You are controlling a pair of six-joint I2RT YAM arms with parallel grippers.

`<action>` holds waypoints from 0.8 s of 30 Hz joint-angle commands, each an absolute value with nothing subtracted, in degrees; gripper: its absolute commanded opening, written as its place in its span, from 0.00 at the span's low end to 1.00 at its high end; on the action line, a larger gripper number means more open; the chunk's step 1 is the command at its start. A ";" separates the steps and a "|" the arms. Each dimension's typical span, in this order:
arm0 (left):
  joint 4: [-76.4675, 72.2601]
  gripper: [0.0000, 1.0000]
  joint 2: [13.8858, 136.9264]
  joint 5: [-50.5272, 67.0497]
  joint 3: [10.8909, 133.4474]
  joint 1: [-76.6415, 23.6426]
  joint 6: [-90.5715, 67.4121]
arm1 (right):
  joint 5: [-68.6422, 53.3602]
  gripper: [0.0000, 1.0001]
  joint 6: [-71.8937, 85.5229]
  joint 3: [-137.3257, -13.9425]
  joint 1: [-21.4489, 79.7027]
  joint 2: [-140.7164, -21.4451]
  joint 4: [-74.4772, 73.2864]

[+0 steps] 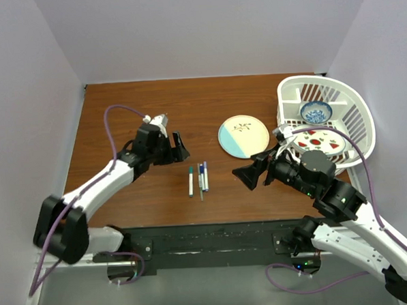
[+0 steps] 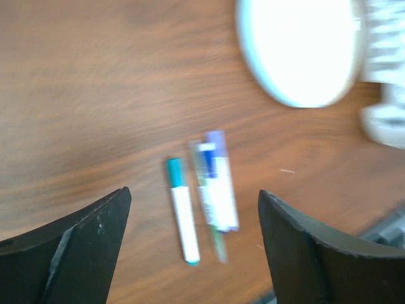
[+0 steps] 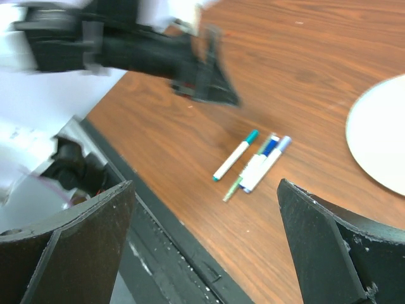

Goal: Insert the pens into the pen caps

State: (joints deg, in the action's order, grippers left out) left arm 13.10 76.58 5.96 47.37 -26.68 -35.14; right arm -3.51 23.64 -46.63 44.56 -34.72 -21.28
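Three white pens lie side by side on the brown table between the arms. One pen has a green cap on its far end. Two pens touching each other have blue caps on their far ends. A thin green stick lies just left of those two. My left gripper is open and empty, above and to the left of the pens, which show between its fingers in the left wrist view. My right gripper is open and empty to the right of them, and they lie ahead of it in the right wrist view.
A cream and pale blue plate lies behind the pens. A white basket at the right holds a blue bowl and a strawberry plate. A black rail runs along the table's near edge.
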 commanded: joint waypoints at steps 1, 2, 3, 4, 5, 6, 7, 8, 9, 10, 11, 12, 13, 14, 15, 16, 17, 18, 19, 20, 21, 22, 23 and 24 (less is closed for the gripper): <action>13.19 0.89 61.22 16.68 49.14 -26.46 -27.08 | 6.04 0.99 27.86 -48.87 44.56 -34.80 -26.36; 13.44 0.93 59.08 18.70 48.96 -26.46 -26.37 | 7.02 0.99 28.21 -48.78 44.56 -34.89 -26.63; 13.97 0.94 57.15 21.59 48.69 -26.46 -24.80 | 7.64 0.99 28.47 -48.61 44.47 -34.98 -27.07; 14.24 0.95 53.65 22.84 48.08 -26.46 -24.09 | 8.60 0.99 29.09 -48.60 44.47 -34.89 -27.42; 14.41 0.97 52.05 23.81 47.55 -26.46 -23.65 | 11.31 0.99 29.61 -48.60 44.56 -34.89 -27.60; 14.24 0.97 50.55 25.56 46.85 -26.46 -23.03 | 12.64 0.99 30.32 -48.60 44.56 -34.72 -28.12; 14.06 0.98 47.75 26.27 45.28 -26.46 -22.77 | 13.79 0.99 31.80 -48.60 44.47 -34.54 -28.47; 12.84 0.98 46.42 26.63 44.13 -26.46 -22.68 | 15.45 0.99 32.34 -48.52 44.56 -34.54 -28.48; 12.05 0.98 45.19 26.98 42.99 -26.46 -22.59 | 16.16 0.99 32.87 -48.34 44.47 -34.45 -28.13; 11.08 0.98 43.00 26.63 40.37 -26.46 -22.76 | 16.52 0.99 32.87 -48.25 44.47 -34.28 -27.95; 9.94 0.98 41.93 26.11 39.47 -26.46 -22.94 | 17.31 0.99 32.87 -48.16 44.56 -34.28 -27.69; 9.84 0.99 41.31 25.67 38.85 -26.46 -22.85 | 17.49 0.99 32.70 -48.16 44.47 -34.28 -27.51; 10.02 0.99 40.61 25.66 39.20 -26.37 -22.76 | 17.75 0.99 32.52 -48.16 44.47 -34.28 -27.51; 11.32 0.99 40.43 25.66 39.72 -26.45 -22.59 | 18.10 0.99 32.61 -48.34 44.56 -34.28 -27.51; 12.12 0.99 40.08 25.93 40.34 -26.46 -21.20 | 18.45 0.99 32.61 -48.34 44.47 -34.19 -27.51; 12.30 0.99 39.38 26.10 40.60 -26.46 -20.66 | 18.54 0.99 32.52 -48.43 44.56 -34.28 -27.42; 11.87 0.99 38.85 26.02 40.34 -26.46 -20.65 | 18.46 0.99 32.61 -48.43 44.56 -34.19 -27.33; 11.43 0.99 37.80 25.67 39.91 -26.37 -21.44 | 18.46 0.99 32.43 -48.51 44.56 -34.19 -27.33; 10.82 0.99 37.36 25.93 39.12 -26.37 -21.79 | 18.28 0.99 32.26 -48.43 44.56 -34.19 -27.33; 9.68 0.99 36.92 26.54 38.76 -26.45 -22.06 | 18.19 0.99 32.17 -48.60 44.47 -34.28 -27.33; 9.41 0.99 36.31 26.80 38.59 -26.37 -22.06 | 18.11 0.99 31.99 -48.69 44.47 -34.28 -27.42; 9.32 0.99 36.04 26.46 38.58 -26.37 -21.97 | 18.02 0.99 31.99 -48.78 44.47 -34.36 -27.51; 9.49 0.99 35.77 26.02 38.58 -26.37 -21.80 | 18.02 0.99 32.08 -48.87 44.56 -34.37 -27.60; 9.75 0.99 35.60 24.54 38.67 -26.37 -21.54 | 17.93 0.99 31.99 -48.87 44.47 -34.54 -27.77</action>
